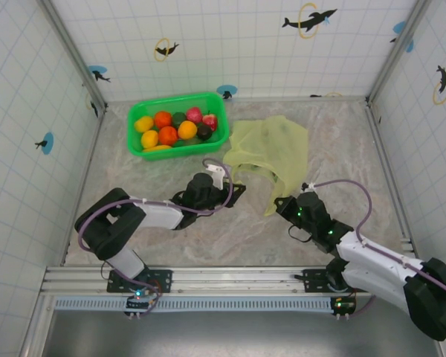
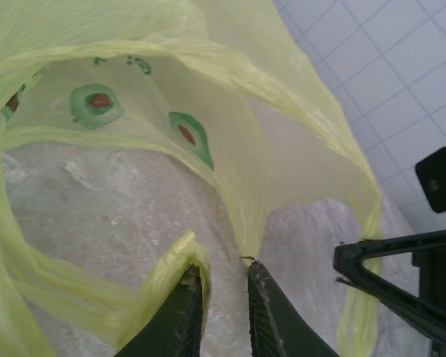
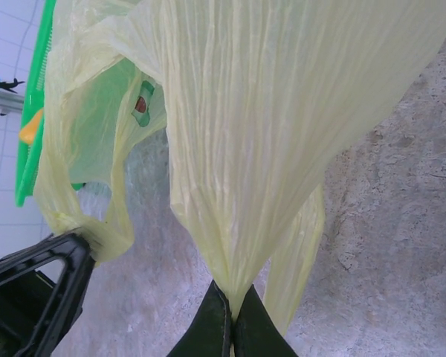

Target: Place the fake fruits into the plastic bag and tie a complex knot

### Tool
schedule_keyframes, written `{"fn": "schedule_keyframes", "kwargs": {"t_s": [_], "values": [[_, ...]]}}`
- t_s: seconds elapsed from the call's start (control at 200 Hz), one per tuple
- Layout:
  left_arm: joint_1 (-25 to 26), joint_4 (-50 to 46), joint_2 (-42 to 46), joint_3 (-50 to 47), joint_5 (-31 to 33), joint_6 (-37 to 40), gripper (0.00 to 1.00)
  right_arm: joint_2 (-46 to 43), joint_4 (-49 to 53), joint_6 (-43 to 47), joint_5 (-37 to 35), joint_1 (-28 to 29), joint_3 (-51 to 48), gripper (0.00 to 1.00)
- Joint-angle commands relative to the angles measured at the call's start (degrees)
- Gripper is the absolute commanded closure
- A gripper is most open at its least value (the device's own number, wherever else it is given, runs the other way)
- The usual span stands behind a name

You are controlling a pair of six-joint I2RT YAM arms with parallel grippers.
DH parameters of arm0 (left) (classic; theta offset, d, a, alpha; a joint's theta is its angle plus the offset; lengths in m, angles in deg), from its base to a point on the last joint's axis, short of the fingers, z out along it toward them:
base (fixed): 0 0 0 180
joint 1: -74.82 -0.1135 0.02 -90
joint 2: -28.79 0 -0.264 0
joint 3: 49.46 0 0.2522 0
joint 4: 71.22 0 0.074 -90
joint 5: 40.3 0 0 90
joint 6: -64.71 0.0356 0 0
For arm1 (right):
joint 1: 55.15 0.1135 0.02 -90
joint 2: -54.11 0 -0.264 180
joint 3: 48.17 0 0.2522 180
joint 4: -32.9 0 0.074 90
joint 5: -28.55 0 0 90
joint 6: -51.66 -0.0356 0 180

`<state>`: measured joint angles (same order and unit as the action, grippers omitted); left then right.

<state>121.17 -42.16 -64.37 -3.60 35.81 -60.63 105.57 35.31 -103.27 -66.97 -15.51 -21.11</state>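
Clearly, the main risk is on the left side. The left gripper has its jaws almost together, with a thin slit of table showing between them. The film of the plastic bag gathers to a point right at one fingertip and a handle strip lies over the other, but it cannot be told whether anything is really pinched there. If nothing is pinched, that side of the mouth would probably drop flat on the table and the opening would be lost.

The right gripper is closed tight on a bunch of pleated film at the bag's near edge. A hard pull between the two arms could stretch or tear such thin film, or slide it out of the fingers.

The fake fruits all lie in the green tray, just beside the bag at the far side of the table. None is in the bag, so the filling has not begun.

The bag is thin, translucent and pale yellow-green. It is full of fine wrinkles, has green-and-red printed marks, and will likely not keep a shape alone. The fruits are small, rounded and glossy, so they may roll. The table looks matte and stone-patterned.
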Motion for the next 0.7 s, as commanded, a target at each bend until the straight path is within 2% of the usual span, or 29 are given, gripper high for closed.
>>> {"fn": "schedule_keyframes", "kwargs": {"t_s": [0.0, 0.075, 0.225, 0.35, 0.51, 0.616, 0.651, 0.696], "values": [[0.13, -3.49, -0.63, 0.75, 4.6, -0.39, 0.92, -1.08, 1.75, 0.74, 0.51, -0.27, 2.69, 1.0], [0.15, -4.73, -0.21, 0.86, 6.2, 0.35, 1.0, -1.81, 2.42, 1.0, 0.42, -0.27, 3.04, 1.0], [0.14, -10.49, 3.66, 0.89, 10.58, 1.95, 1.0, -3.34, 5.91, 3.36, -0.06, -0.96, 5.22, 1.0], [0.15, -16.63, 9.72, 1.03, 10.2, 5.55, 1.0, -3.34, 13.6, 5.17, -0.16, -3.79, 10.01, 1.0], [0.15, -25.6, 18.71, 2.05, 6.09, 8.87, 1.0, 2.22, 27.18, 9.73, 1.87, -7.37, 23.76, 1.0], [0.23, -33.36, 23.46, 4.31, 0.68, 8.91, 1.0, 4.68, 36.4, 12.71, -0.34, -7.45, 31.82, 0.93], [0.21, -35.79, 24.95, 5.12, -1.19, 8.72, 1.0, 4.85, 38.45, 13.1, -0.63, -7.55, 33.29, 0.84], [0.32, -38.99, 26.79, 6.03, -2.68, 8.15, 1.0, 4.75, 39.96, 13.57, -0.36, -7.57, 34.47, 0.65]]}}
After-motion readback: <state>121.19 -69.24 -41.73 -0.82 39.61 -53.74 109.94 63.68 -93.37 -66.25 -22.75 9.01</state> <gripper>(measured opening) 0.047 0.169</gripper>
